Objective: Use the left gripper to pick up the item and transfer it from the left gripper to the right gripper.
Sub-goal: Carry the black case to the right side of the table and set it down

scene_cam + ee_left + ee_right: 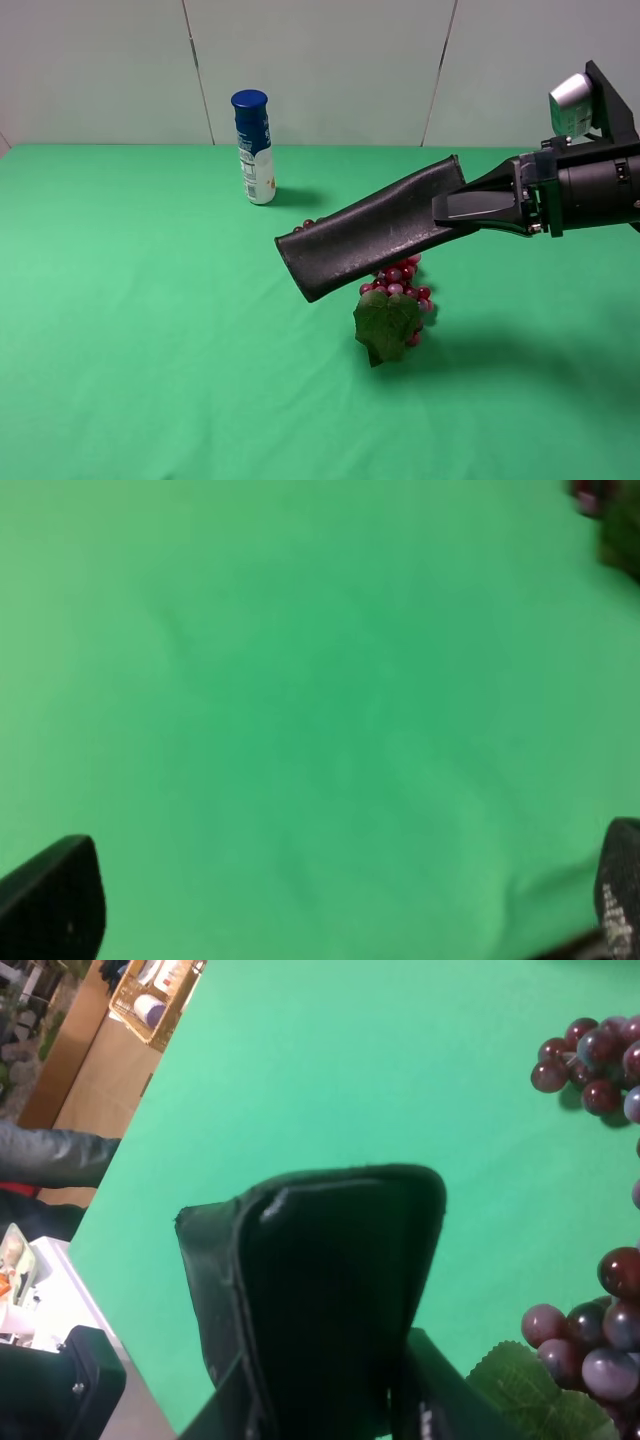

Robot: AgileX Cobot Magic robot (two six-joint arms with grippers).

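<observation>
Two fingers of the right end effector point(445, 220) were closed on one end of the black case point(370, 230), holding it in the air above the counter point(130, 330). The case stuck out from the fingers towards the middle of the scene, its free end tilted down and hanging over the red grape bunch point(398, 282) without touching it. The bunch's green leaf point(386, 325) leaned against the near side of the bunch.

A bright green cloth covered the whole counter, smooth apart from faint creases, and a soft shadow lay on it under the arm. The blue-capped white bottle point(254, 147) stood upright near the back edge, well apart from the grapes. Behind it rose a pale wall point(320, 60) of panels split by thin dark seams.

The left end effector point(335, 910) hung over bare green cloth with its fingers point(55, 900) spread wide and nothing between them.

Past the counter's edge, the right wrist view showed a tan surface carrying a woven basket point(150, 1000), too small to make out further.
</observation>
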